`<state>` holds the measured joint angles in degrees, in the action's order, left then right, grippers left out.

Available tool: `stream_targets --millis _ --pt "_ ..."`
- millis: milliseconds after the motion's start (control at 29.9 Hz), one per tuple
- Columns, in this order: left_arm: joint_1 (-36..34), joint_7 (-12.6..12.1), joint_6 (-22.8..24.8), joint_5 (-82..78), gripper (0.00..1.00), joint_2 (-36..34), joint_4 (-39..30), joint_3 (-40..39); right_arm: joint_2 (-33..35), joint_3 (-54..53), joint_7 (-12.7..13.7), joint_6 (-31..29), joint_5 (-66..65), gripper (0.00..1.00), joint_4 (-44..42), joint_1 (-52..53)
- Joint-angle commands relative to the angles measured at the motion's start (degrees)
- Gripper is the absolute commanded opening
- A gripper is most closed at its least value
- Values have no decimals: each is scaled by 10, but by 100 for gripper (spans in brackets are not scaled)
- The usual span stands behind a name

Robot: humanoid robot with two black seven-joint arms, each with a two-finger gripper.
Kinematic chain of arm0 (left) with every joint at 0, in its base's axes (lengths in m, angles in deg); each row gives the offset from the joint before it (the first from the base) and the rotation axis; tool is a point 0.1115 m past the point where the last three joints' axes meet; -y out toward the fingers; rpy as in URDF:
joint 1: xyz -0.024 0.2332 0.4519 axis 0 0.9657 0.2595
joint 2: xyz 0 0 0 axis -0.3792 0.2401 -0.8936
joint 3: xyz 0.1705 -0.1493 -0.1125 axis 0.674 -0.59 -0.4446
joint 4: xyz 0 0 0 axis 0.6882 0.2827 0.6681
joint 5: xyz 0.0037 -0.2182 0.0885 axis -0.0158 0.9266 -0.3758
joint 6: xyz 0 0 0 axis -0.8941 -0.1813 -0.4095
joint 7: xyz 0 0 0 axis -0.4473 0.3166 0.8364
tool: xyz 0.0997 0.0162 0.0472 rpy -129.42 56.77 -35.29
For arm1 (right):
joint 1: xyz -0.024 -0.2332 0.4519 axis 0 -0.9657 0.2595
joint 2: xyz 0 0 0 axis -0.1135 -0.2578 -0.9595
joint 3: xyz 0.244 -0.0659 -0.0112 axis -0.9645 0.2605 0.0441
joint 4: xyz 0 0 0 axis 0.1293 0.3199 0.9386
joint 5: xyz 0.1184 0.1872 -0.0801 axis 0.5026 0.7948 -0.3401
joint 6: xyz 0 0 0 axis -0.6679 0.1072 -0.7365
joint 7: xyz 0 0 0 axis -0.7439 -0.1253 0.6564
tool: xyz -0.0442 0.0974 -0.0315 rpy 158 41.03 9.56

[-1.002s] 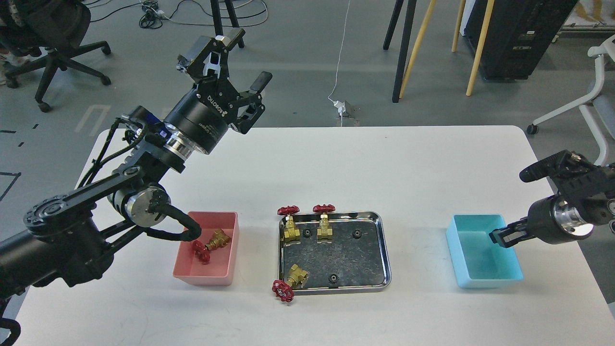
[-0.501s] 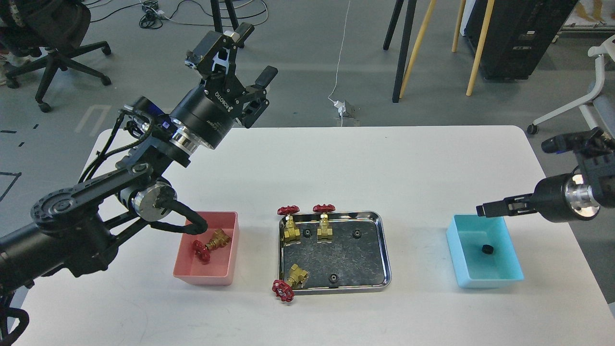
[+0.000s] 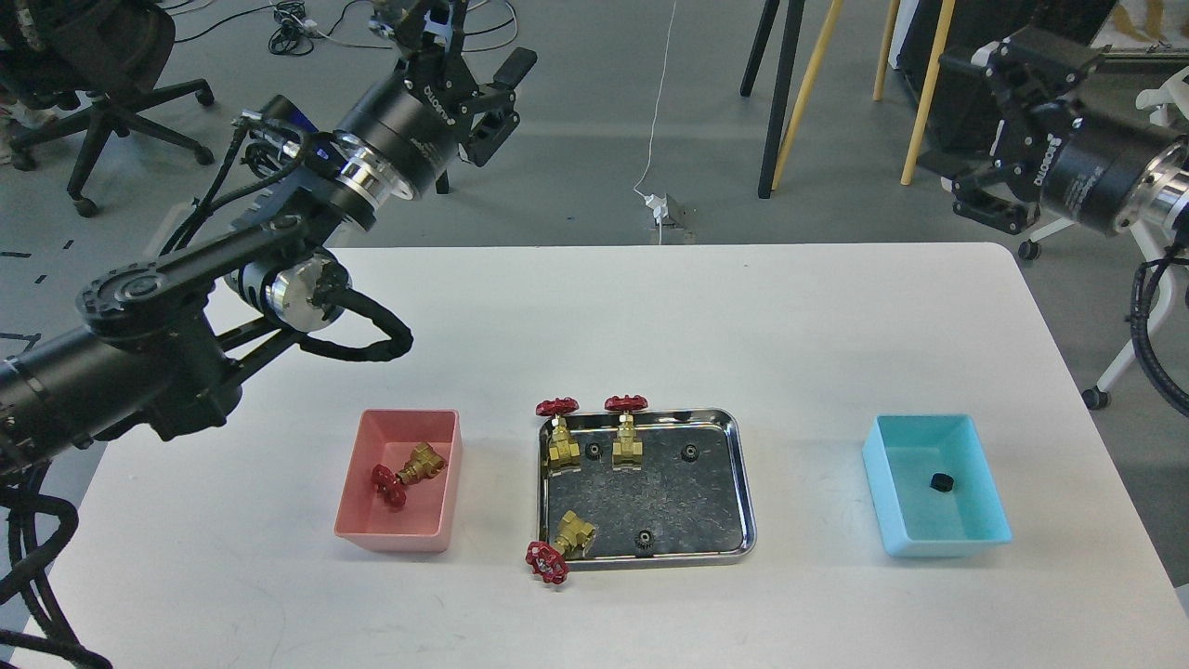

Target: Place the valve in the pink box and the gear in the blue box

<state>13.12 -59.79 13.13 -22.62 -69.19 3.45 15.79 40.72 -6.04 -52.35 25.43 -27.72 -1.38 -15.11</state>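
Observation:
One valve point(image 3: 409, 469) lies on its side in the pink box point(image 3: 395, 537). One gear point(image 3: 942, 482) lies in the blue box point(image 3: 947, 544). Three more valves, two upright point(image 3: 557, 432) point(image 3: 627, 429) and one tipped over the front rim point(image 3: 562, 546), are on the steel tray point(image 3: 749, 506), along with three gears point(image 3: 594, 452) point(image 3: 689, 452) point(image 3: 643, 538). My left gripper point(image 3: 464, 32) is open and empty, high beyond the table's far left edge. My right gripper point(image 3: 949, 125) is open and empty, high at the far right, well above the blue box.
The white table point(image 3: 743, 316) carries the boxes and tray in one row near the front. Beyond the far edge are an office chair point(image 3: 93, 84), wooden and black stand legs point(image 3: 799, 93), floor cables and a white chair point(image 3: 1152, 186) at the right.
My right gripper rose from just over the blue box to high at the far right, leaving a gear in the box. My left arm lifted further up and back.

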Motion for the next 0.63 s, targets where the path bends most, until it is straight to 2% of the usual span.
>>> stream_targets --millis 0,100,267,601 --pt "37 0 157 52 94 6 67 -39 -60 -5 -47 -90 118 100 -67 -29" --pt "78 0 157 57 96 24 104 -65 -118 -39 -70 -93 159 100 -128 -80" --pt "105 0 157 57 98 53 143 -85 -195 -115 -65 -93 151 100 -194 -149" --pt "102 0 157 56 99 86 144 -95 -215 -141 -71 -93 104 100 -218 -155"
